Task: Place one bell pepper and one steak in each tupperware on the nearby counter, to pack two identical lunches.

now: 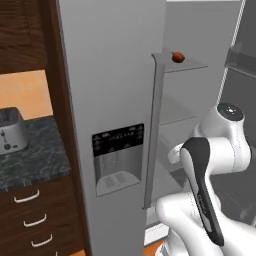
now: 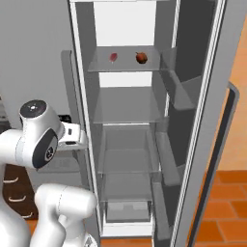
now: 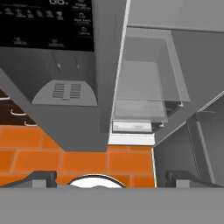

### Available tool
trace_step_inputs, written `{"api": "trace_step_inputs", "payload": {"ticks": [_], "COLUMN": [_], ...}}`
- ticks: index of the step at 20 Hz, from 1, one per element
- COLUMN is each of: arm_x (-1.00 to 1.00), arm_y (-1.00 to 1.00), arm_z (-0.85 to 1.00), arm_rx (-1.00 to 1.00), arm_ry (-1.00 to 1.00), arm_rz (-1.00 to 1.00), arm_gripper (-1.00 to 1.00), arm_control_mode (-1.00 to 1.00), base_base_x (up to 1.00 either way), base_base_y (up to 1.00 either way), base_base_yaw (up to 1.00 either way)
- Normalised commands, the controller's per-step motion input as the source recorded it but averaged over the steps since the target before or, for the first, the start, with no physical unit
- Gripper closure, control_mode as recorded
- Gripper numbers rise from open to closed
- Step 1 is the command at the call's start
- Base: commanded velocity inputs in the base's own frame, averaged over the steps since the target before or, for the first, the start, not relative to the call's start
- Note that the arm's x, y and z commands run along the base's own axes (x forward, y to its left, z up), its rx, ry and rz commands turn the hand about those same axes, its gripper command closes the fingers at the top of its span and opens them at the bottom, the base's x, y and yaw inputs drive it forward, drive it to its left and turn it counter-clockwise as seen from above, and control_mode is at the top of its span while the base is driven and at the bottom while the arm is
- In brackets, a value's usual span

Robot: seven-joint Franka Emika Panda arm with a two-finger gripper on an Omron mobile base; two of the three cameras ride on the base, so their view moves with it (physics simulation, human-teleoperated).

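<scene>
The fridge [image 2: 144, 120] stands open on its right side, showing grey glass shelves and door bins. On the top shelf [image 2: 126, 67] lie the steak [image 2: 114, 57], toward the shelf's left half, and the bell pepper [image 2: 141, 58], right of the shelf's middle; the two are apart, both about midway between front and back. From the left base view the bell pepper [image 1: 178, 57] shows back from the front edge of that same shelf [image 1: 192, 65].

The closed left fridge door [image 1: 112, 125] carries a dark dispenser panel [image 1: 118, 157]. Left of it, the tabletop [image 1: 35, 155] of black marbled stone holds a silver toaster [image 1: 12, 131] near its back edge, over brown drawers with curved silver handles.

The gripper [image 3: 111, 178] holds nothing, and its fingertips [image 3: 41, 178] stand wide apart at the bottom of the hand view, over orange floor tiles [image 3: 83, 159], facing the lower fridge drawers [image 3: 142, 94]. The white arm [image 2: 46, 140] is folded low before the fridge.
</scene>
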Motion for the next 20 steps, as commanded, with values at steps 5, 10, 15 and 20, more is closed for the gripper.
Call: {"api": "trace_step_inputs", "payload": {"ticks": [5,10,15,20], "arm_x": [0.0,0.0,0.0,0.0], "arm_y": [0.0,0.0,0.0,0.0], "arm_z": [0.0,0.0,0.0,0.0], "arm_rx": [0.0,0.0,0.0,0.0], "arm_ry": [0.0,0.0,0.0,0.0], "arm_rz": [0.0,0.0,0.0,0.0], "arm_gripper": [-1.0,-1.0,-1.0,-1.0], "arm_control_mode": [1.0,1.0,1.0,1.0], "base_base_x": [0.14,0.22,0.27,0.31], "base_base_y": [-0.45,-0.31,-0.33,-0.3], "base_base_yaw": [0.04,0.1,0.15,0.16]}}
